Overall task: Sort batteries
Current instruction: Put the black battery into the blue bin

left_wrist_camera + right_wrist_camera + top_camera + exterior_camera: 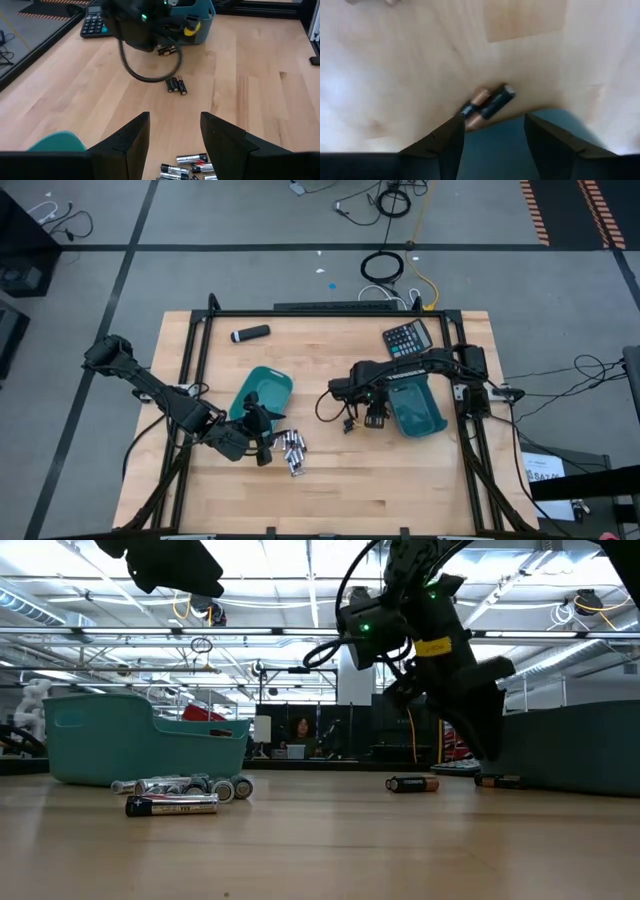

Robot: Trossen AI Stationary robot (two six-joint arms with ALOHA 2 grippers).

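Observation:
Several larger silvery batteries (293,451) lie in a loose heap on the table (180,786), right in front of my left gripper (175,116), which is open and hangs over them (260,438). Thin dark batteries with copper ends lie further right: three side by side (176,85) and two (485,106) against the wall of the right teal bin (416,406). My right gripper (492,119) is open and hovers above those two (373,417), touching nothing.
A second teal bin (263,392) stands just beyond my left gripper. A calculator (407,338) and a black marker-like cylinder (250,333) lie near the far edge. Black frame rails run along the table's sides. Bare wood stretches along the near edge.

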